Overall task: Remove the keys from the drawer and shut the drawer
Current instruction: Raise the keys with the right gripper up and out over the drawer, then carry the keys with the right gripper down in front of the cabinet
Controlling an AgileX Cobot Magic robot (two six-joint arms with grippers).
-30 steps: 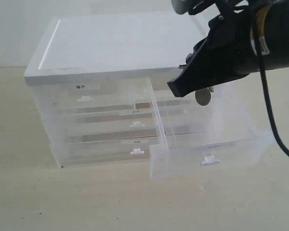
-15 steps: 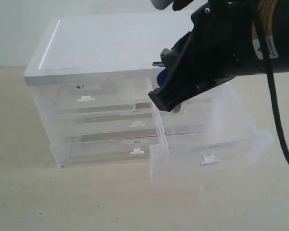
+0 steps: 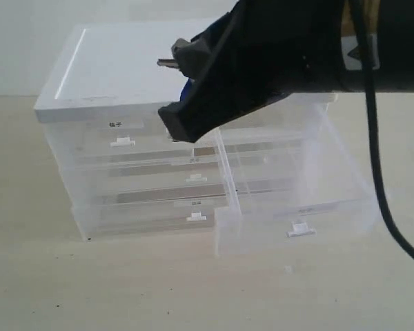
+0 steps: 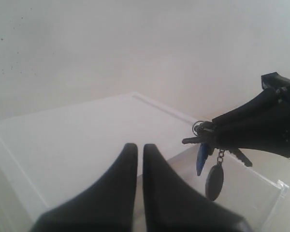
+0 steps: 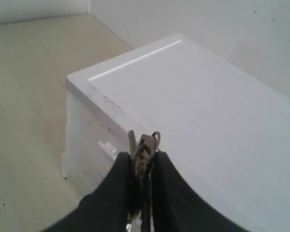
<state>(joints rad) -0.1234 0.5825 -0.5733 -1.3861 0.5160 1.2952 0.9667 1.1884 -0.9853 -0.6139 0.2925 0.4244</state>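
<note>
The right black gripper (image 5: 141,162) has its jaws clamped on the bunch of silver metal keys (image 4: 201,157) with blue oval fob and round grey tag. It holds them in the air over the front edge of the white-topped translucent plastic cabinet (image 3: 124,62). The half-width translucent plastic drawer (image 3: 331,212) with white tab handle stands pulled out. The left black gripper (image 4: 137,152) has its jaws nearly together and holds nothing.

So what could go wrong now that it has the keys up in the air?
The right gripper pinches the keys only near their ring, with fob and tag dangling, so they might slip out and drop onto the cabinet. The drawer is still pulled out; pushing it shut could perhaps shove the light-looking cabinet back instead.
</note>
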